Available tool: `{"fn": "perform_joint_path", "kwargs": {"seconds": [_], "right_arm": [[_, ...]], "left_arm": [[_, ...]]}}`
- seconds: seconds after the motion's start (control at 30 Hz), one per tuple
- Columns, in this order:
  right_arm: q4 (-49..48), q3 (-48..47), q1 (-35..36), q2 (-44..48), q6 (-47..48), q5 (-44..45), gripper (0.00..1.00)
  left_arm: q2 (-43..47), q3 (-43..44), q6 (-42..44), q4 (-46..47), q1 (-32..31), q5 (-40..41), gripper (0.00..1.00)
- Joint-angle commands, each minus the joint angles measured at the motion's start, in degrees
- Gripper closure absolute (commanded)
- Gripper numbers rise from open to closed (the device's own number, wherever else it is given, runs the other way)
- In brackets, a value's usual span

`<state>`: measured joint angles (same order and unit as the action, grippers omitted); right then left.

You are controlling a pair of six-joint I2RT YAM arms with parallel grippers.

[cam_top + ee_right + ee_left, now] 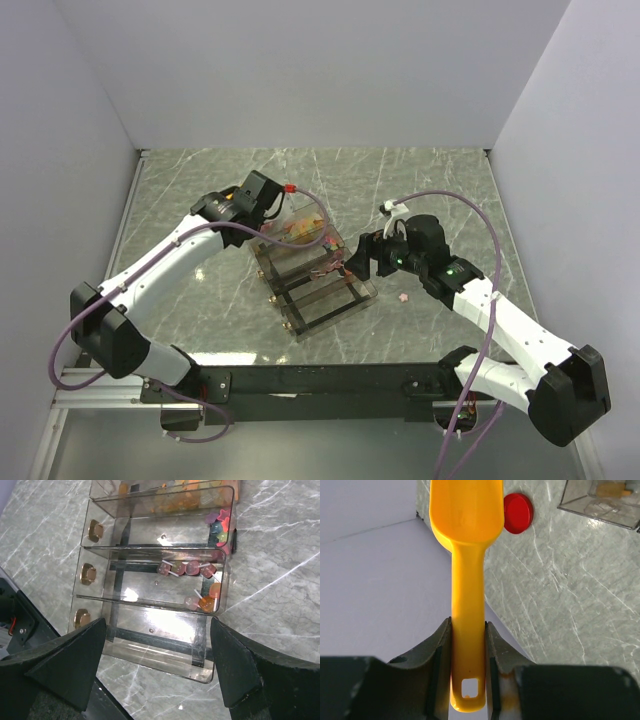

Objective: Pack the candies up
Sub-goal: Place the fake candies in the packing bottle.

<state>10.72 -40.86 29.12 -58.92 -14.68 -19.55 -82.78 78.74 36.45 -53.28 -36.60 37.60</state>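
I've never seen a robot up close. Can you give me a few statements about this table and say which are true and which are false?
1. The left hand grips a yellow scoop by its handle. True.
2. The red lid sits on the clear box. False: it lies on the table, apart from the box.
3. Some candies lie in the box's middle compartment. True.
4. The right hand is clamped on one of them. False: its jaws stand open and empty over the box.
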Motion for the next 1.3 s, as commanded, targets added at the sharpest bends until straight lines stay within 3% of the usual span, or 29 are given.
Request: {"fn": "perform_joint_path", "kwargs": {"seconds": [0.0, 0.17, 0.37, 0.47, 0.6, 0.77, 0.93, 1.1, 1.27], "right_arm": [[-2.11, -0.1, 0.84, 0.65, 1.67, -0.31, 0.1], [-0.62, -1.32, 4.35, -1.29, 3.51, 3.11, 0.13], [1.32, -5.27, 10.94, -7.16, 2.9, 9.52, 0.29], [2.46, -9.22, 13.93, -12.42, 2.11, 11.28, 0.42], [3.87, -16.42, 18.59, -20.26, 1.06, 15.23, 0.49], [9.39, -23.73, 23.25, -31.06, -0.7, 19.37, 0.52], [13.61, -26.64, 24.84, -38.62, -1.85, 20.96, 0.53], [18.19, -26.91, 25.54, -41.02, -2.28, 21.13, 0.55], [23.02, -22.43, 25.81, -36.81, -3.07, 21.05, 0.56]], "left_arm": [[1.22, 3.96, -0.23, 1.07, -0.4, 1.77, 0.99], [4.29, 5.72, -3.04, 3.35, -0.23, -1.21, 0.99], [14.47, 0.63, -10.41, 11.25, 0.91, -8.41, 0.99], [20.26, -4.63, -19.36, 16.52, 1.88, -13.68, 0.99], [27.31, -17.08, -27.2, 24.87, 2.06, -20.81, 0.99], [34.51, -31.42, -33.8, 34.63, 2.15, -25.12, 0.99], [38.22, -38.04, -34.78, 38.42, 2.15, -27.15, 0.99], [39.54, -41.56, -33.37, 39.92, 2.15, -26.53, 0.99], [39.89, -42.79, -32.23, 40.0, 2.15, -28.02, 0.99]]}}
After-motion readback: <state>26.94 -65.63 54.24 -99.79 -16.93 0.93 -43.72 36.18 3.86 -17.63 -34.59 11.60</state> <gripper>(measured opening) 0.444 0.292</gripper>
